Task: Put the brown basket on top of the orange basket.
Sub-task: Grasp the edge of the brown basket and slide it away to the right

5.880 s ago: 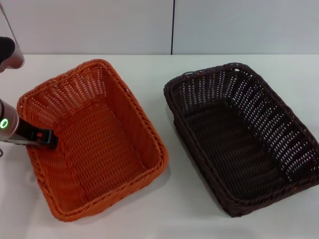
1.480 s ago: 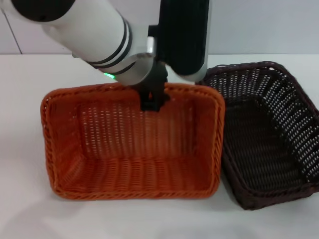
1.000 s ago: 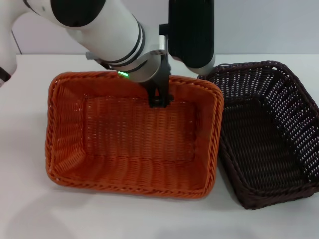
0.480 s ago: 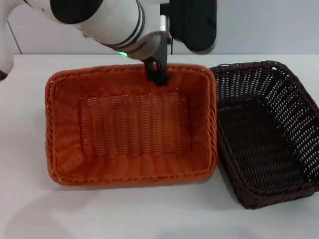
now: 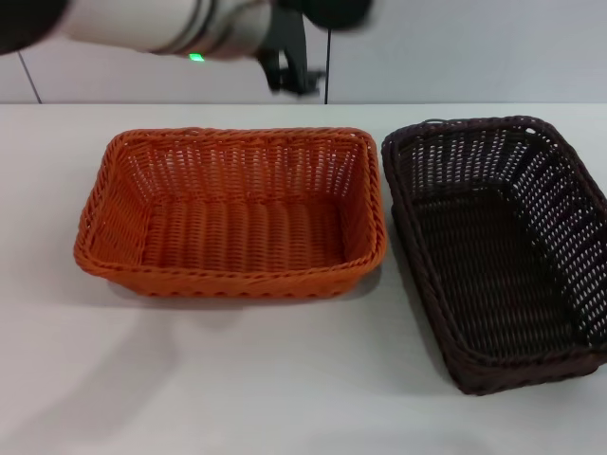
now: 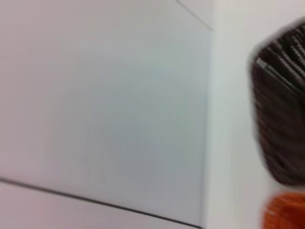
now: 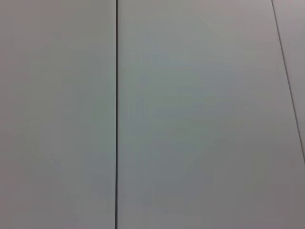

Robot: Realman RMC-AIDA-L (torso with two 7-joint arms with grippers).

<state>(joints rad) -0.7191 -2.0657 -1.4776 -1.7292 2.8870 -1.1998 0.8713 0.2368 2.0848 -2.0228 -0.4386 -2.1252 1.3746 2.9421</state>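
The brown basket [image 5: 495, 248], open-weave wicker, sits beside the orange basket [image 5: 232, 213]; left gripper [image 5: 289, 71] open.

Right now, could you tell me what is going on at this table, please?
The left gripper is up above the far rim of the orange basket and holds nothing. That basket sits flat on the table, with the brown basket close beside it on the robot's right, also empty. Neither is stacked yet, so the brown basket has yet to go on top. The right arm is out of view.
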